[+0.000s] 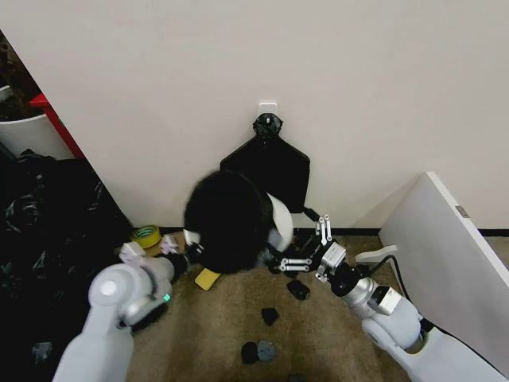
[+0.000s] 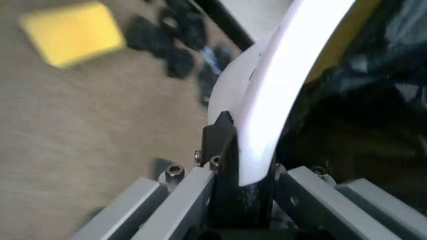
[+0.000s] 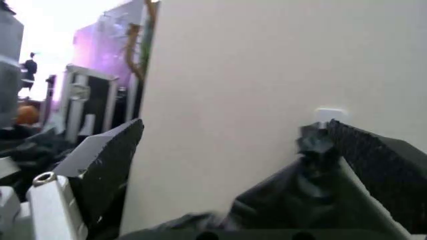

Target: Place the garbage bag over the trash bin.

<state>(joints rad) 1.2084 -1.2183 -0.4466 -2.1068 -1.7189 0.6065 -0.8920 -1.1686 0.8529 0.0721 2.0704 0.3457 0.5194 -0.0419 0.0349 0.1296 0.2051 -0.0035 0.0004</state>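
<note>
Head view, garbage bag (image 1: 227,219) lining trash bin (image 1: 280,219)

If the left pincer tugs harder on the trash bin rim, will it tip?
Probably: the trash bin already leans, held at its rim by the left pincer. It looks light, thin-walled plastic. The garbage bag draped over it looks floppy and adds little weight.

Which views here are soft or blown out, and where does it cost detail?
Left wrist view: the yellow pad and floor scraps smear, while the bin rim stays fairly crisp. Right wrist view: the window corner is blown out, and the knotted black sheet is soft. Head view: evenly lit, but the garbage bag reads as a featureless black mass.
</note>
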